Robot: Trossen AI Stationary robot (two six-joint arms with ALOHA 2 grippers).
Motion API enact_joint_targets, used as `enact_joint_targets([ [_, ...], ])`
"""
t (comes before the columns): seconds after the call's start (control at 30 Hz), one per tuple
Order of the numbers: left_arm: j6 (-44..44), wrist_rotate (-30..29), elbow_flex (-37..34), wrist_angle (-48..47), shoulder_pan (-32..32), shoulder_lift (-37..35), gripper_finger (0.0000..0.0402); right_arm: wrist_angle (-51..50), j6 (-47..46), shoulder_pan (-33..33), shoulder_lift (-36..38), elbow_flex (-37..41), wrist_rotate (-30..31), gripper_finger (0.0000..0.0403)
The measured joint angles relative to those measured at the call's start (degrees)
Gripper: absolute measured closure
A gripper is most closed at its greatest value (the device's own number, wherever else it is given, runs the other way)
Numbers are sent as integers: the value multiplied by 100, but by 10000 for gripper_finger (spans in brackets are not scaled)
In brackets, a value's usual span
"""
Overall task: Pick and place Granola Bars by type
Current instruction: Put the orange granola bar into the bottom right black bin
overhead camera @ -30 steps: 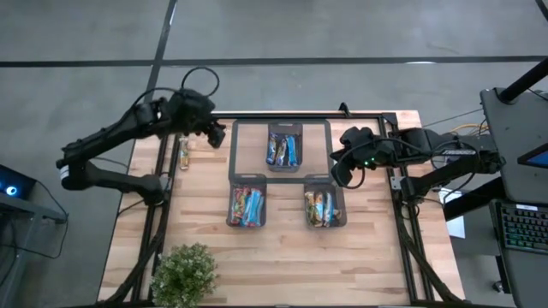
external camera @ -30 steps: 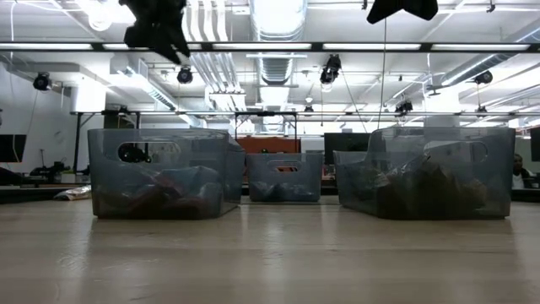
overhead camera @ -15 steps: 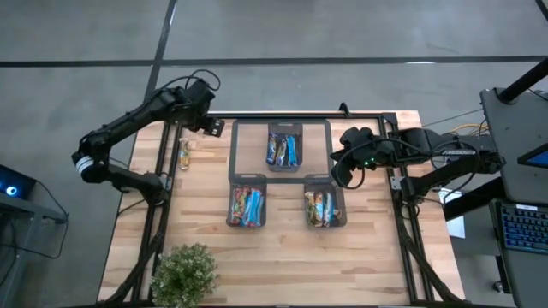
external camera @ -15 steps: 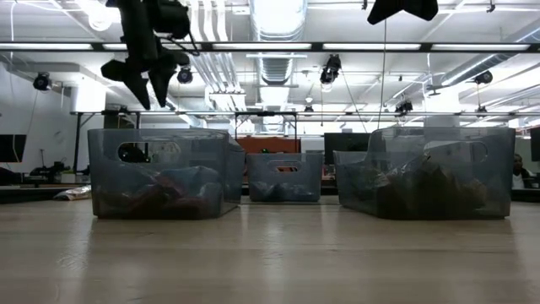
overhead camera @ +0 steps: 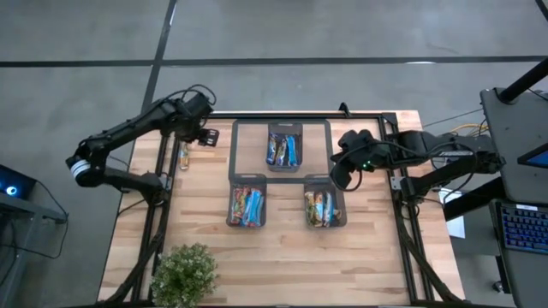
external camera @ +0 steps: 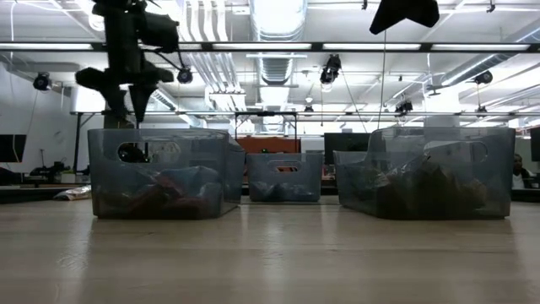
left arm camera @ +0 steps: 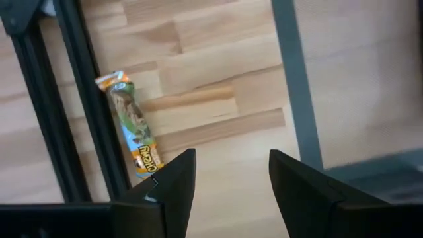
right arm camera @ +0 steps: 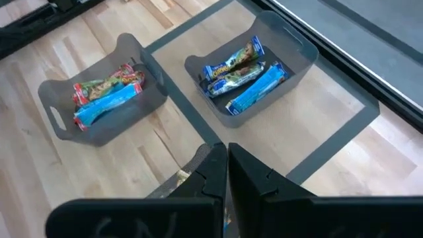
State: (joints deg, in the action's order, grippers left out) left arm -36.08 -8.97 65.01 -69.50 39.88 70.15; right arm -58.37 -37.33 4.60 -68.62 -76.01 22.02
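Approach is the step you are in: your left gripper (left arm camera: 228, 192) hangs with fingers spread and empty, near the stray brownish-gold granola bar (left arm camera: 132, 125) lying on the table (overhead camera: 282, 248) beside the frame rail (left arm camera: 96, 119). Next, centre over it and descend. Your right gripper (right arm camera: 225, 173), fingers together, waits above the bins (right arm camera: 254, 66).
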Motion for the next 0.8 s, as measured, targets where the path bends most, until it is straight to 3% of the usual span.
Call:
enact_joint_targets([
  [0.3, -347, -162, -1222, 347, -103, -771, 227, 32, -180, -4, 2, 41, 0, 394],
  [0.57, -756, -807, -1993, 478, -103, -707, 227, 44, -257, -4, 4, 41, 2, 394],
  [0.8, -1150, -914, -2487, 1052, -103, -691, 227, 44, -281, -4, 7, 41, 2, 394],
])
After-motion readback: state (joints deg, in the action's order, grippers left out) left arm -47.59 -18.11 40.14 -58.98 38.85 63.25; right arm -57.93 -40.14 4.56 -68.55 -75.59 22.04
